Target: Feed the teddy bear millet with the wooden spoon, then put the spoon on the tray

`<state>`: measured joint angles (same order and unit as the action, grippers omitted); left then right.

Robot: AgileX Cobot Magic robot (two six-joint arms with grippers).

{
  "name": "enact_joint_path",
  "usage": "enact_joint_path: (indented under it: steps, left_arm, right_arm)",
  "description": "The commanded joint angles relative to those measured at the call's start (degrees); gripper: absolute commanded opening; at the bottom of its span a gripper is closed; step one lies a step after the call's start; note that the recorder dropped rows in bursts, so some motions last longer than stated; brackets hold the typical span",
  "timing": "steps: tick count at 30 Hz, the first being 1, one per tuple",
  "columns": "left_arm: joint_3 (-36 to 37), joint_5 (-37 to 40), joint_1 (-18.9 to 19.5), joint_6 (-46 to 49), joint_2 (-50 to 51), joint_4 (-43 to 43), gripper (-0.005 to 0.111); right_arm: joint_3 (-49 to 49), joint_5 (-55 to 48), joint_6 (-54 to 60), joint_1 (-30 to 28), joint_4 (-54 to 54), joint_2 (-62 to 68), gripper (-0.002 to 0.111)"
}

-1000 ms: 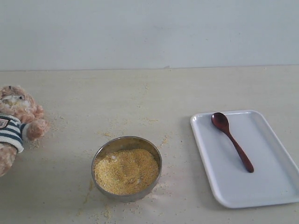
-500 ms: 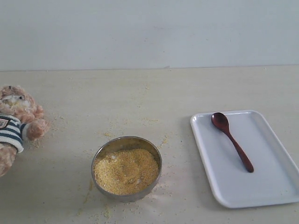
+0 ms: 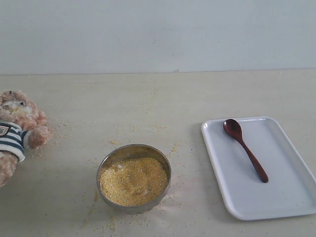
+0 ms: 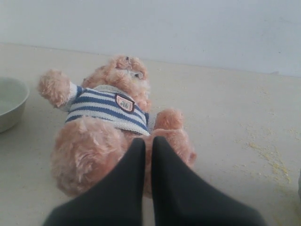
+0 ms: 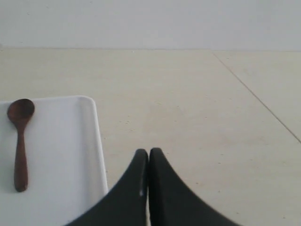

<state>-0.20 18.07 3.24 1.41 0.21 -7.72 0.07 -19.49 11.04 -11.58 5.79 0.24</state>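
The teddy bear (image 3: 17, 133) lies on its back at the table's left edge, in its striped shirt. In the left wrist view the bear (image 4: 108, 108) fills the middle, and my left gripper (image 4: 146, 141) is shut just in front of its legs, only a thin slit between the fingers. Millet (image 3: 133, 181) fills a round metal bowl (image 3: 116, 153) at front centre. The wooden spoon (image 3: 245, 149) lies on the white tray (image 3: 281, 187) at the right. My right gripper (image 5: 149, 151) is shut and empty beside the tray (image 5: 61, 155), with the spoon (image 5: 19, 141) off to one side. Neither gripper shows in the exterior view.
Loose millet specks (image 3: 158, 128) lie scattered on the table around the bowl and towards the bear. The left wrist view shows a pale bowl (image 4: 9, 108) at the picture's edge and more spilled grains (image 4: 270, 157). A pale wall stands behind the table.
The bear's near arm has shifted very slightly to the left. The bowl, spoon and tray are where they were.
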Motion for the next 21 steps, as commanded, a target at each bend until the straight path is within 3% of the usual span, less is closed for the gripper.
enact_joint_path:
  steps: [1, 21]
  left_arm:
    - [0.2, -0.6, 0.1, -0.5, -0.2, 0.2, 0.005]
    - [0.2, -0.6, 0.1, -0.5, -0.2, 0.2, 0.005]
  right_arm:
    - [-0.1, -0.1, -1.1, -0.4, -0.6, -0.2, 0.000]
    - [-0.1, 1.0, -3.2, 1.1, -3.1, -0.2, 0.000]
